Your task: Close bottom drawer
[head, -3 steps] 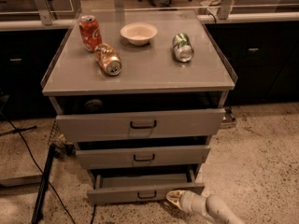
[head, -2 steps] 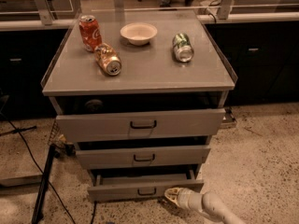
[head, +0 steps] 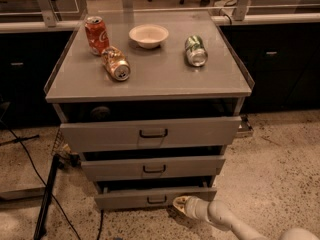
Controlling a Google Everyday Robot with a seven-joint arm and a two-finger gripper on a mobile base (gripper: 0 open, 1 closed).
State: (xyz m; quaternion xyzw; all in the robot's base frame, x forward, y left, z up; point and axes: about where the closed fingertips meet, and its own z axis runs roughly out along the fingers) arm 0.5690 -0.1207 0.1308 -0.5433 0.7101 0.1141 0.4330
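Reaching low from the right, the claw sits at the bottom drawer; grip unclear.

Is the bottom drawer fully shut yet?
No, the bottom drawer juts out with a dark gap above its front, and the end effector is low by its right front.

Red can, bowl, green can

1. Dim, warm light from above; soft sheen on the counter.
2. Deep shadow fills the drawer openings.
3. The end effector, low beside the bottom drawer, catches pale light.
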